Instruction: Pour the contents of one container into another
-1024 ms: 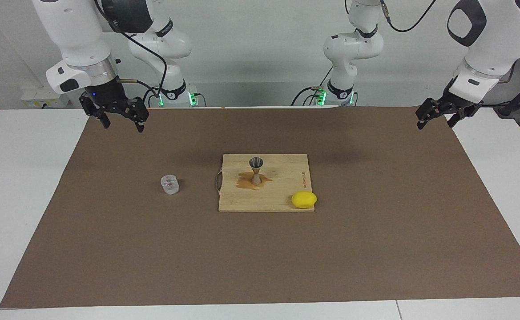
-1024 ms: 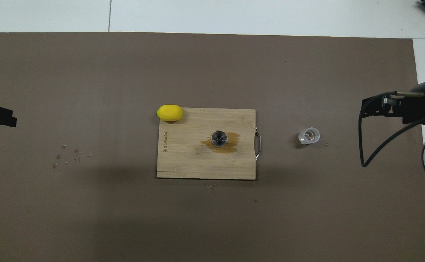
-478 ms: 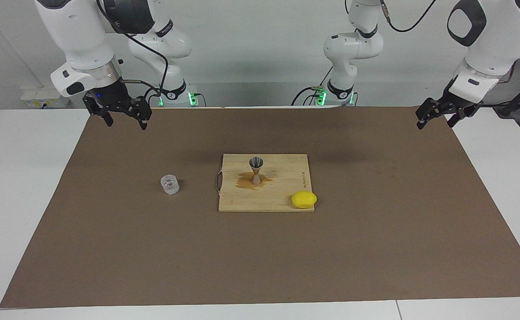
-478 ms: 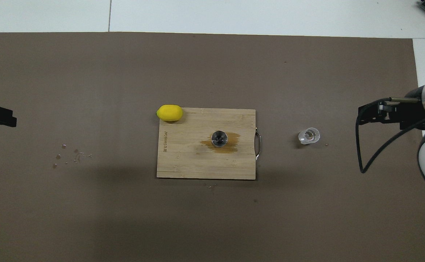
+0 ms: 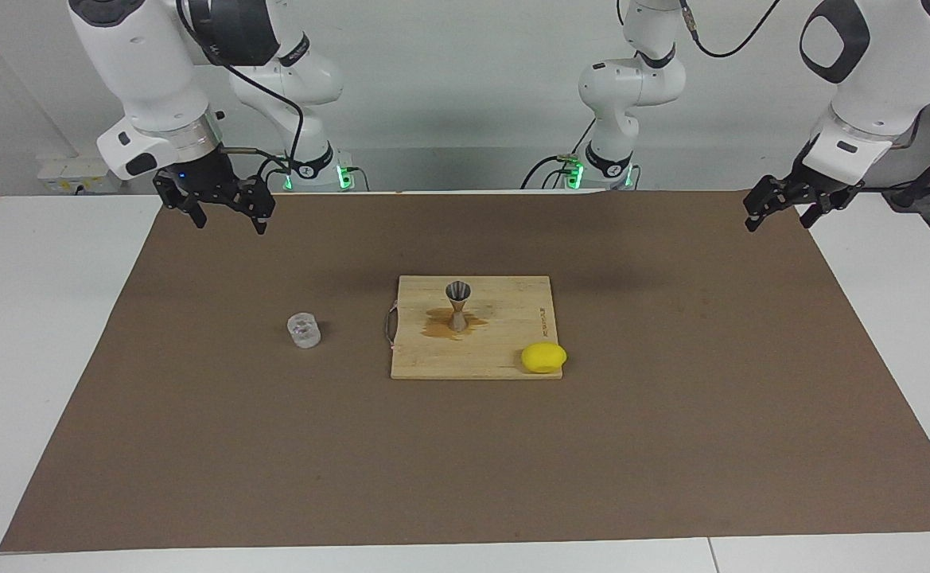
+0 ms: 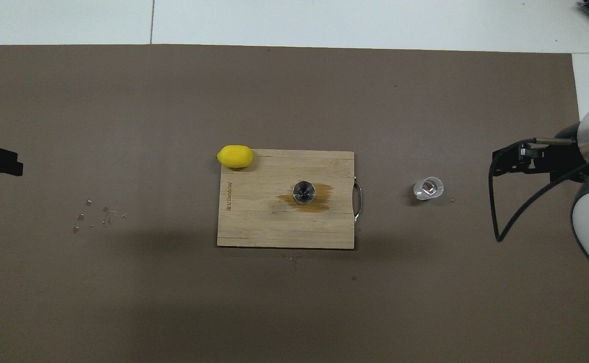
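- Glass cup (image 5: 303,330) upright on the brown mat (image 5: 671,446), below the right gripper (image 5: 226,213), toward the right arm's end of the table.
- Metal jigger (image 5: 458,305) upright on the wooden cutting board (image 5: 496,350), on a brown wet stain (image 5: 441,325), well apart from both grippers.
- Right gripper raised over the mat's edge, fingers spread, empty.
- Left gripper (image 5: 779,208) over the mat's corner at the left arm's end, fingers apart, empty, waiting.
- Lemon (image 5: 543,357) on the board's corner, toward the left gripper's side.

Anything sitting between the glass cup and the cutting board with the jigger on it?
No. Between the glass cup and the cutting board only bare brown mat shows, clearest in the overhead view.
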Robot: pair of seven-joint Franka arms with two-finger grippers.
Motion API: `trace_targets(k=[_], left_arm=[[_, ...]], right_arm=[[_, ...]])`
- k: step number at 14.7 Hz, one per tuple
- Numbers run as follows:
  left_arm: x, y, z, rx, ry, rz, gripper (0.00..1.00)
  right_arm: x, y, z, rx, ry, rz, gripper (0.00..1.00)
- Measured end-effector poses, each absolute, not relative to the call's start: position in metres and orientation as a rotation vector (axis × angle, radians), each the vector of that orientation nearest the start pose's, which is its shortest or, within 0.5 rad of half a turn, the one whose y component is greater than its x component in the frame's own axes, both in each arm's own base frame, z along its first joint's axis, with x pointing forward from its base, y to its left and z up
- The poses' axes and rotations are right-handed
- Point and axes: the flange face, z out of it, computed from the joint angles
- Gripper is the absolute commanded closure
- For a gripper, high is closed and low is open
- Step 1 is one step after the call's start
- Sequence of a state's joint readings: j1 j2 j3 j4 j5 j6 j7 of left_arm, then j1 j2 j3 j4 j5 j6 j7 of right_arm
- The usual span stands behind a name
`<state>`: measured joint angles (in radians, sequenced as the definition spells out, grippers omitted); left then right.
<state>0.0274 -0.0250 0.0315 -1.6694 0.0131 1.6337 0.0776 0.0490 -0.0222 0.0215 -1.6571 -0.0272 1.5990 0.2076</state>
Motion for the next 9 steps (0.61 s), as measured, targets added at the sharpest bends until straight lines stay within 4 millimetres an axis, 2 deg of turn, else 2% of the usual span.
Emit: trace_targets(k=[9], left_arm=[[0.5494, 0.0339, 0.5971, -3.130, 0.031, 0.018, 0.00]], right_arm=[[0.5467, 0.0361, 0.5983, -3.168, 0.190, 0.051, 0.00]])
